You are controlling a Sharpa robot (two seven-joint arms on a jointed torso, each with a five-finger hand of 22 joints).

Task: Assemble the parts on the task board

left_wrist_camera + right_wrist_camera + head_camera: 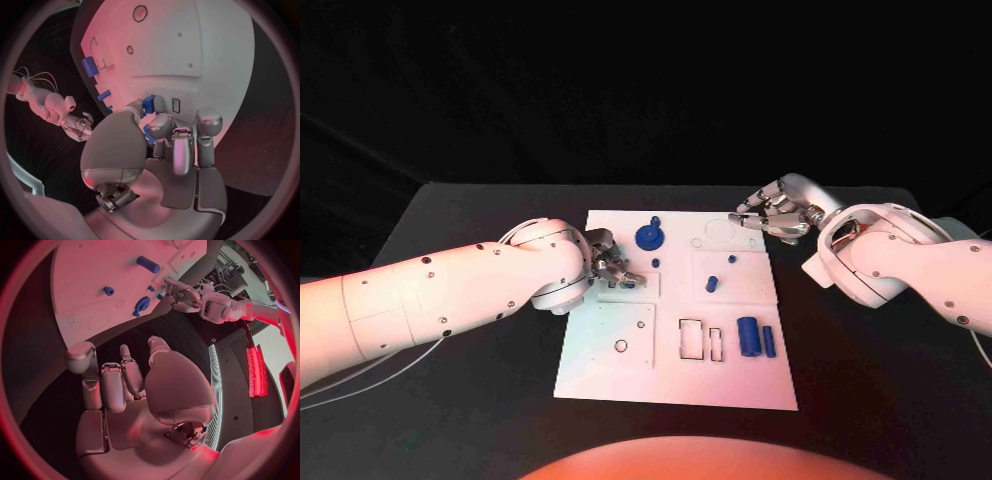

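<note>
Two blue cylinders (pixel 757 337) low on task board (pixel 678 385), well apart from curled left hand (pixel 609 268) holding small blue block.

The task board (pixel 610 370) was white, its parts (pixel 749 336) blue, with a blue gear-like piece (pixel 649 237) just beside the silver left hand (pixel 609 268). The worktop (pixel 877 380) was black.
</note>
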